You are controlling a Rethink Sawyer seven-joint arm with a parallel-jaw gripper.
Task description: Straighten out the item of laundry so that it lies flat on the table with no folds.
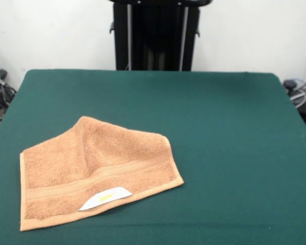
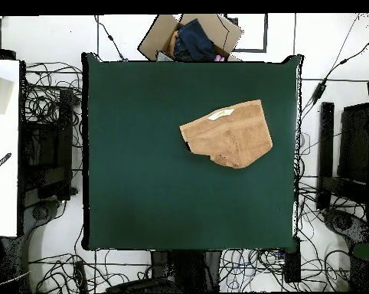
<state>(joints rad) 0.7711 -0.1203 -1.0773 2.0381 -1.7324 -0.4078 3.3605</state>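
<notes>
The orange-tan towel point(image 1: 94, 171) lies on the dark green table point(image 1: 219, 143), at the near left in the front view. Its far part is folded over toward the woven band, giving a peaked, uneven far edge. A white label with a yellow mark point(image 1: 106, 198) shows at the near edge. In the overhead view the towel point(image 2: 228, 134) lies in the upper right of the table point(image 2: 142, 168), label at its top edge. The gripper shows in neither view; only the black pedestal point(image 1: 155, 35) stands at the table's far side.
A cardboard box with dark cloth point(image 2: 191, 38) sits beyond the table's top edge in the overhead view. Cables point(image 2: 46, 99) and black equipment lie on the floor around the table. A white surface point(image 2: 2, 145) stands at the left.
</notes>
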